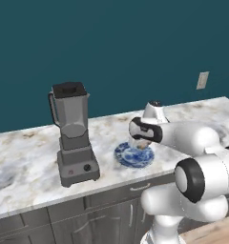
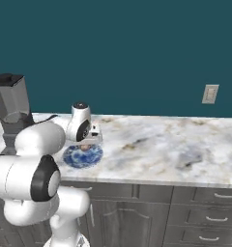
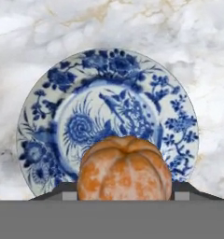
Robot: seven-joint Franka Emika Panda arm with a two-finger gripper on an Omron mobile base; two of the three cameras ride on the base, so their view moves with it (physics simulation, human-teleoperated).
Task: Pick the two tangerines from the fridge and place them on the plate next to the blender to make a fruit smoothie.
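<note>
The hand (image 3: pixel 125 196) hangs right over the blue-and-white plate (image 3: pixel 53 107), clenched on a tangerine (image 3: pixel 124 168) that sits between its fingers, and that plate rests on the marble table (image 1: pixel 30 147) just beside the grey blender (image 1: pixel 73 138). To do this well, I'd say lower it straight down until the fruit is close to the plate's middle. Then let go gently, because a round fruit dropped from height could roll off the shallow rim.

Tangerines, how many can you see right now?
1. The tangerine sits gripped in the gripper, right above the blue-and-white plate beside the blender. Another could be hidden elsewhere.
</note>
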